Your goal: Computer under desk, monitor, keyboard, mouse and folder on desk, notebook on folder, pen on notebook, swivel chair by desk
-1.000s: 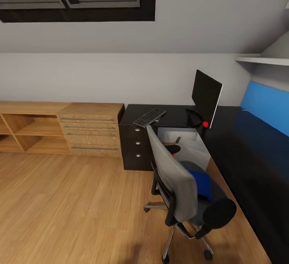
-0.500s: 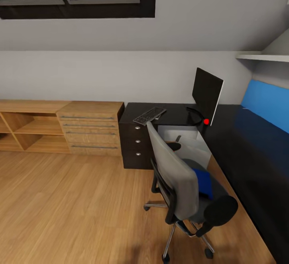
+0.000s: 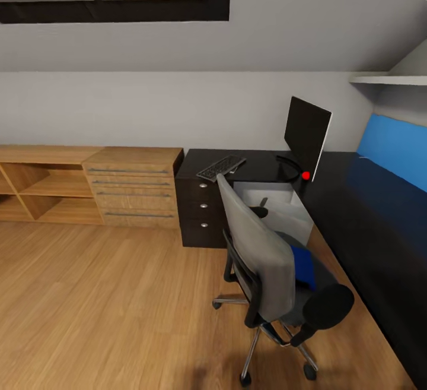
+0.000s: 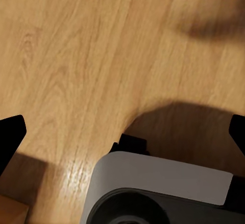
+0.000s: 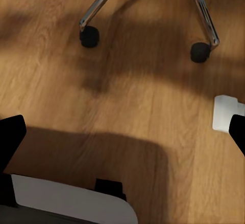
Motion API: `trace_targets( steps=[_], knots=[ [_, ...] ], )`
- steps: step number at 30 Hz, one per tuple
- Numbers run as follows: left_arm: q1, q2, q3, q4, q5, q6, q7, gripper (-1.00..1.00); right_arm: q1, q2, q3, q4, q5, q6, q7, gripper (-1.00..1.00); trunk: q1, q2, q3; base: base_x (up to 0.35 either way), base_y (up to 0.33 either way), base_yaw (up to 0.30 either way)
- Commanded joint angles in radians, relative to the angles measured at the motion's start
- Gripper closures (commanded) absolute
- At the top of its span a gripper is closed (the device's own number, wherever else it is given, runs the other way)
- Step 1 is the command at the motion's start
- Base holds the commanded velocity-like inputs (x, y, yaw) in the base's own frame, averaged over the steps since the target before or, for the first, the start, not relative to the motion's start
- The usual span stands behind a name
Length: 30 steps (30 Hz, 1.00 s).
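L gripper [image 4: 122, 132]: black fingertips sit at opposite edges of the left wrist view, spread wide, nothing between them, w/ light wooden plank floor [image 4: 76, 45] below and part of the robot's white-and-dark body in front. R gripper [image 5: 122, 132]: same, tips wide apart, empty, over floor; chrome castor legs of the chair [image 5: 102, 1] cut off at frame edge, plus a small white object [image 5: 224, 112] on the floor, too cropped to identify.

Head view: grey-backed swivel chair w/ black armrests [image 3: 261, 259] stands just beside the black L-shaped desk [image 3: 356, 212], back turned to camera. Blue flat folder [image 3: 303, 266] lies on the seat, mostly hidden by the backrest. Thin black flat-screen monitor [image 3: 305, 132] stands on desk, seen near edge-on; dark grey keyboard [image 3: 221, 168] on desk near it, over the drawers. White computer case [image 3: 279, 206] under desk, partly behind chair. Small red dot [image 3: 306, 175] at monitor base, unclear what
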Motion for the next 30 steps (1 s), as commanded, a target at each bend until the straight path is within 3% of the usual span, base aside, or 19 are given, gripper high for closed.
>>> trace_targets(
  steps=[1,9,17,26,30],
  knots=[
    [0.000,-0.001,0.004,-0.001,0.003,-0.002,-0.002,-1.00,0.000,0.000,0.001,0.000,0.010,-0.001,-0.010,-1.00,0.004,-0.008,-0.004,0.000,0.000,0.000],
    [0.000,-0.001,0.004,-0.001,0.003,-0.001,-0.002,-1.00,0.000,-0.001,0.001,0.000,0.010,0.000,-0.009,-1.00,0.035,-0.064,-0.029,0.000,0.000,-0.018],
    [0.000,-0.001,0.004,-0.001,0.003,-0.001,-0.002,-1.00,0.000,-0.002,0.001,0.000,0.010,0.000,-0.009,-1.00,0.065,-0.120,-0.053,0.000,0.000,-0.192],
    [0.000,-0.001,0.004,-0.001,0.003,-0.001,-0.002,-1.00,0.000,-0.002,0.001,0.001,0.011,0.000,-0.009,-1.00,0.065,-0.120,-0.052,0.000,0.000,-0.044],
    [0.000,-0.001,0.004,-0.001,0.003,-0.001,-0.002,-1.00,0.000,-0.002,0.001,0.001,0.011,0.000,-0.009,-1.00,0.081,-0.148,-0.065,0.000,0.000,-0.003]
  ],
)
